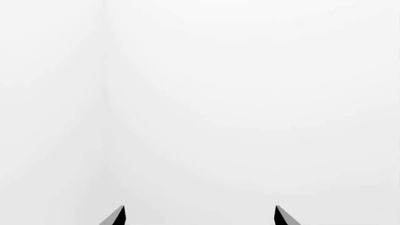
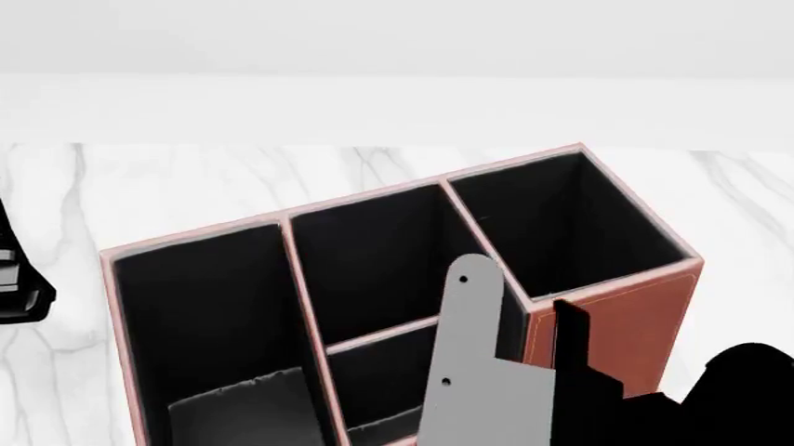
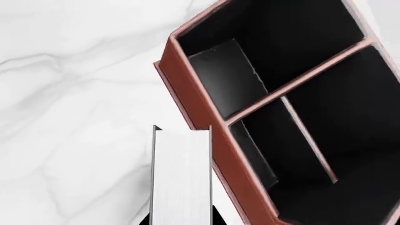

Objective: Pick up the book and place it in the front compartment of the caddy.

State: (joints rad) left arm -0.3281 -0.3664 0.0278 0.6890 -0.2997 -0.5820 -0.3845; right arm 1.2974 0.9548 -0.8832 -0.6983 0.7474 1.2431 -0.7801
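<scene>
My right gripper (image 3: 181, 219) is shut on the book (image 3: 181, 173). The book's white page edge faces the right wrist camera, with thin black covers on both sides. It hangs over the marble just outside the caddy's (image 3: 194, 98) reddish-brown low outer wall. In the head view a grey shell part of my right arm stands over the caddy (image 2: 620, 316), above the small middle cell. The front compartment (image 2: 385, 260), the larger middle cell behind the low cross divider, holds nothing; it also shows in the right wrist view (image 3: 362, 122). My left gripper (image 1: 200, 218) is open, facing a white wall.
The caddy stands on a white marble table (image 2: 162, 186). Its tall corner section (image 2: 564, 223) is at the right. Its long left cell (image 2: 205, 307) holds a dark flat panel (image 2: 242, 409). A black part of my left arm (image 2: 19, 279) shows at the left edge.
</scene>
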